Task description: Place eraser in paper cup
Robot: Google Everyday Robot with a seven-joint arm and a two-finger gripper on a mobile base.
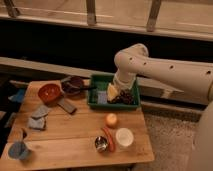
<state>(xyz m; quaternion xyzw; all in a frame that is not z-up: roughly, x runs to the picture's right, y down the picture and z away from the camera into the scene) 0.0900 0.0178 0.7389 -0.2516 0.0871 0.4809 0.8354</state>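
gripper (121, 93): high above green tray (98, 84), at worktop's (75, 127) far side; open or closed, cannot tell
eraser (66, 105): flat on worktop, just beside red bowl (49, 92), well apart from gripper
paper cup (124, 137): upright, near front edge, beside metal cup (101, 144)

We see a pale wooden tabletop (70, 127) on speckled grey floor (170, 131); behind it, a dark wall (55, 42) under metal-framed windows (120, 10).

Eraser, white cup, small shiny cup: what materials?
Eraser: matte dark grey, probably rubber or foam, no shine. Paper cup: matte white, likely paper. Metal cup: glinting, looks steel. Gripper is high above the green tray.
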